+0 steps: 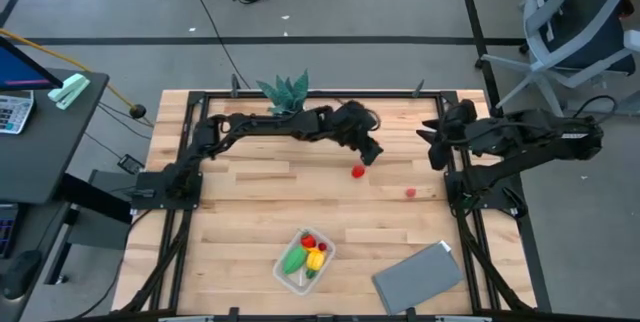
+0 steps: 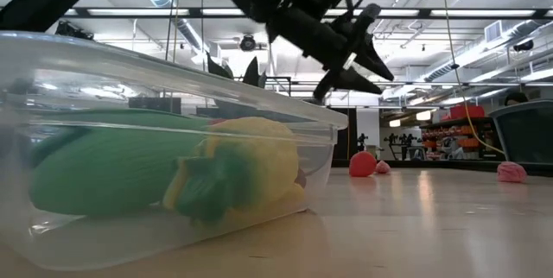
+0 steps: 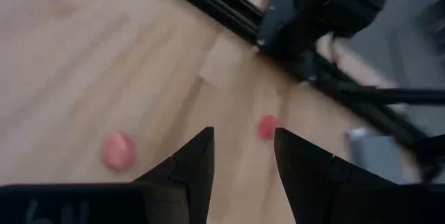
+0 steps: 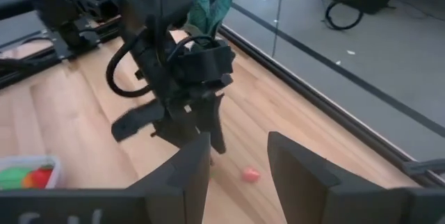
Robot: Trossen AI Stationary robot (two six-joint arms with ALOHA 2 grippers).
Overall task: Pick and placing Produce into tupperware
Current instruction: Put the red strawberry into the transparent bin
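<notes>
On the far edge of the wooden table (image 1: 240,192) a spiky green plant (image 1: 284,89) stands clear of the work. The left arm reaches across from the left side, and its left gripper (image 1: 372,152) hangs in the air over the middle of the table, well above the boards in the low view. Its fingers stand apart with nothing between them. Just beyond and below it lies a small red toy fruit (image 1: 357,171), loose on the wood; the open fingers point down toward it, so this looks like the approach for a pick.

Near the front edge, a little left of centre, sits the clear tupperware (image 1: 304,260), already holding a green vegetable (image 2: 104,170), a yellow pepper (image 2: 238,170) and a red piece (image 1: 308,241). It is placed well apart from the loose fruit, so each carry has to cross open table.

Farther right lies a pink toy fruit (image 1: 410,193), also loose, between the red one and the right arm. A flat grey sheet (image 1: 417,276) rests at the near right corner. The right gripper (image 1: 436,150) waits raised at the right rim, fingers parted and empty, likely kept back so the left arm has room.
</notes>
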